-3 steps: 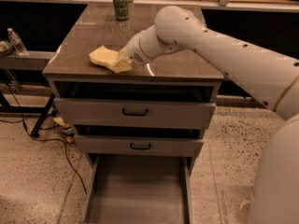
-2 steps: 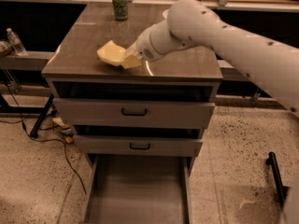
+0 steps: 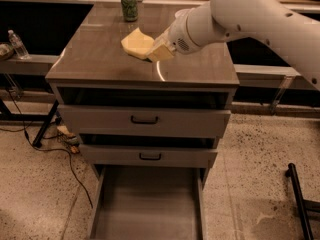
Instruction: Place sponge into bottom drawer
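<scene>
**A:** Yellow foam first: where is the sponge?

**B:** In the one camera view, the sponge (image 3: 135, 42) is pinched at its right edge in my gripper (image 3: 154, 51). The jaws are clamped on it, and it hangs just above the cabinet top (image 3: 95, 59), in front of the green can (image 3: 129, 4).

**A:** And the bottom drawer?

**B:** The bottom drawer (image 3: 147, 209) is pulled out below, showing its grey floor, well apart from the sponge. The upper drawers (image 3: 145, 120) sit partly out too.

**A:** So how far along are you?

**B:** The pickup looks done, I'd say. What's left is to carry the sponge past the front edge, lower it to the drawer and let go.
</scene>
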{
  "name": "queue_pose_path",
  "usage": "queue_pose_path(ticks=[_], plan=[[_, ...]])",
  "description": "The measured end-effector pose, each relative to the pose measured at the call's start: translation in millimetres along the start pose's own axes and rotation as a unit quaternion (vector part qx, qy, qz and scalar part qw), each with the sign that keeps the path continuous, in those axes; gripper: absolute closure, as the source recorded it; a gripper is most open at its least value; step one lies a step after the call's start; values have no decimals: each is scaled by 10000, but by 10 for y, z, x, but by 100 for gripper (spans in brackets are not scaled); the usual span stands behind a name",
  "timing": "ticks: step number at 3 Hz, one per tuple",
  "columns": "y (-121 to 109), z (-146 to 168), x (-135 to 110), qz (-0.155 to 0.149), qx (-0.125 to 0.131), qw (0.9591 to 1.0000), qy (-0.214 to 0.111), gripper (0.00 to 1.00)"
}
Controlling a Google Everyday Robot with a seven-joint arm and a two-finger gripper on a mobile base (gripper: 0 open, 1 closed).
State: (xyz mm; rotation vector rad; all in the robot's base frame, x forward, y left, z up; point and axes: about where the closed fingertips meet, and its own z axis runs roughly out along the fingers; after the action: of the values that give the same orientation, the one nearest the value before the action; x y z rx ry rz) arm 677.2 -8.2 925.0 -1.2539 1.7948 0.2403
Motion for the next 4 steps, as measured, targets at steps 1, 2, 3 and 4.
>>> queue_pose_path(ticks=[1,2,3,4], plan=[[34,-273,156,-263,-251,9992,164,100],[94,-609,412,-364,-401,9979,364,100],[181,-1000,730,-509,-559,9950,659,100],[274,-1225,1123,-566,-812,9904,964,100]])
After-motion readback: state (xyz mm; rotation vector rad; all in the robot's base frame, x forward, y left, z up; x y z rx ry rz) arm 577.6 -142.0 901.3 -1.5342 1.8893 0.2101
